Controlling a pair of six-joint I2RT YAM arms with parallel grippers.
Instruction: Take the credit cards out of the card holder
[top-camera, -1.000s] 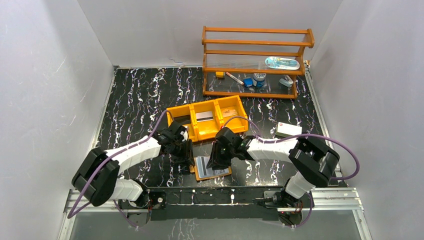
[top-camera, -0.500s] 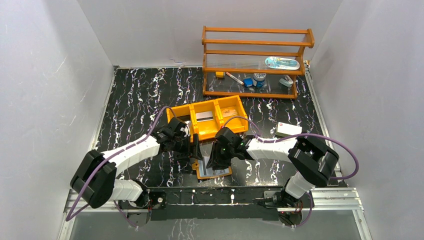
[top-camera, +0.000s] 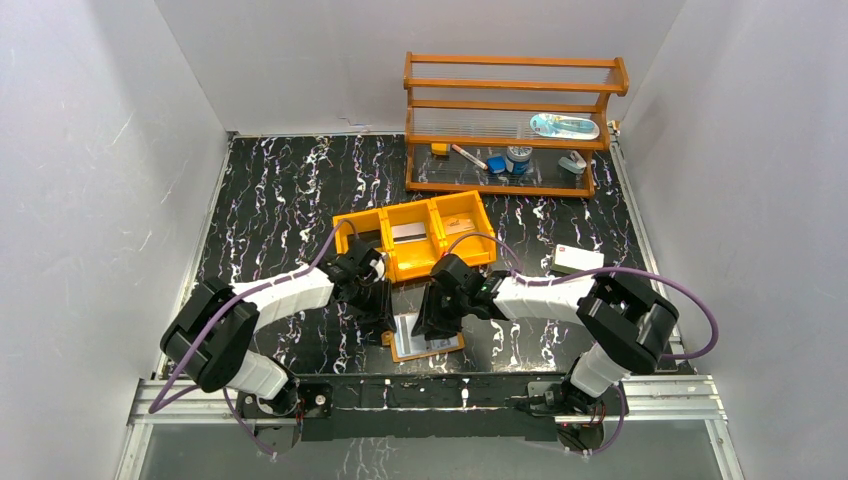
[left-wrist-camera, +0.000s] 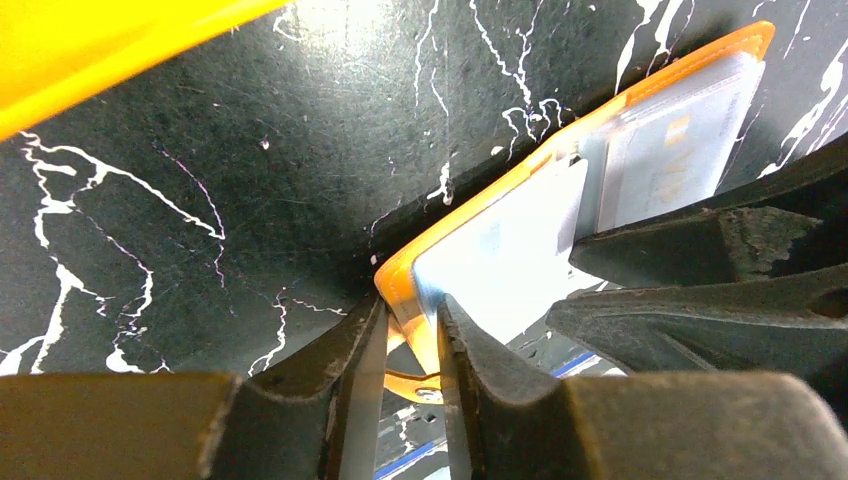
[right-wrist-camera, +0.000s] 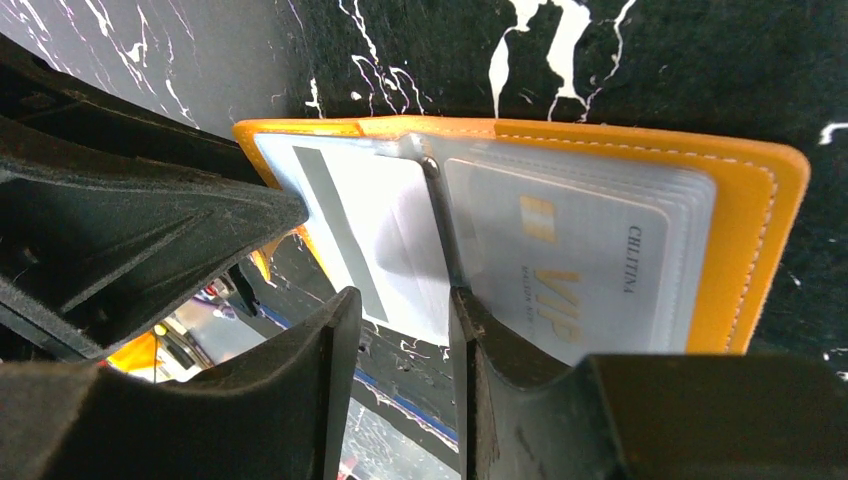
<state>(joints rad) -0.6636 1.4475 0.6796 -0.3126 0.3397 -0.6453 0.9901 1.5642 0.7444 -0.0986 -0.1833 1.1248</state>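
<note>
The orange-tan card holder lies open on the black marbled table between both arms. My left gripper is closing on the left edge of the card holder, with the orange rim between its fingers. A whitish credit card with a dark stripe sticks out of the left pocket. A grey VIP card sits inside the clear right pockets. My right gripper stands open over the fold, its right finger resting on the pocket edge. In the top view the grippers nearly meet.
An orange three-compartment tray stands just behind the holder, with flat cards in its middle and right bins. A white box with a red mark lies to the right. A wooden shelf with small items stands at the back.
My left gripper opened, came in toward the holder and began closing on its left edge. The right gripper stayed over the holder, barely moving.
</note>
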